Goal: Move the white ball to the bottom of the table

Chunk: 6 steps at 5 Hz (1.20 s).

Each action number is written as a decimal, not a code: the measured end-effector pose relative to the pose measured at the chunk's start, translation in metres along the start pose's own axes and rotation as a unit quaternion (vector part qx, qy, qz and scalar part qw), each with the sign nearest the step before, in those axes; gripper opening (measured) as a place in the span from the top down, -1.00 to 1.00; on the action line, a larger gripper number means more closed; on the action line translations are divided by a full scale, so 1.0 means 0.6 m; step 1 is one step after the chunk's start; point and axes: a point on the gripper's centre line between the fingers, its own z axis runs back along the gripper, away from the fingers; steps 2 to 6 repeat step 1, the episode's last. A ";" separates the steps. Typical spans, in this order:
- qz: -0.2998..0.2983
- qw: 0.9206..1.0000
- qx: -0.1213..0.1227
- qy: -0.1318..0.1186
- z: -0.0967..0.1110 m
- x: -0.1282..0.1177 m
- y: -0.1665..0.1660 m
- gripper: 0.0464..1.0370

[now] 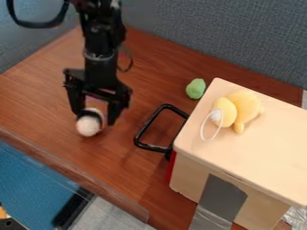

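- Hanging down over the left part of the brown wooden table (pixel 48 92), the black gripper (pixel 95 119) comes from the view's top edge with its jaws spread apart.
- The white ball (pixel 88 126) lies at the lower end of the jaws, closer to the one on the view's left, whose tip meets the ball's upper edge in the view. Its pale round face pokes out below the tips, toward the table's near edge.
- A dark band (pixel 91 113) runs over the top of the ball, in the space between the jaws. The jaw on the view's right stands alongside; whether both press on the ball, I cannot tell.
- Whether the ball touches the tabletop or is just above it, I cannot tell either.
- Right of the gripper, a black metal frame (pixel 144 130) reaches out from beside a light wooden box (pixel 258 143).
- On top of the box sits a yellow plush toy (pixel 243 107) with a thin white loop (pixel 203 132).
- A green lump (pixel 195 89) rests on the table near the box's far left corner.
- Grey tape (pixel 221 197) runs down the box's near side.
- A grey-blue partition (pixel 221 36) stands behind the table.
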 end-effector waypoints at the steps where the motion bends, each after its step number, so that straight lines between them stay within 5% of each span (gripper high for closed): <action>1: -0.003 1.000 0.000 -0.009 0.018 -0.002 0.000 -0.92; 6: -0.003 1.000 0.000 -0.009 0.018 -0.002 0.000 -0.92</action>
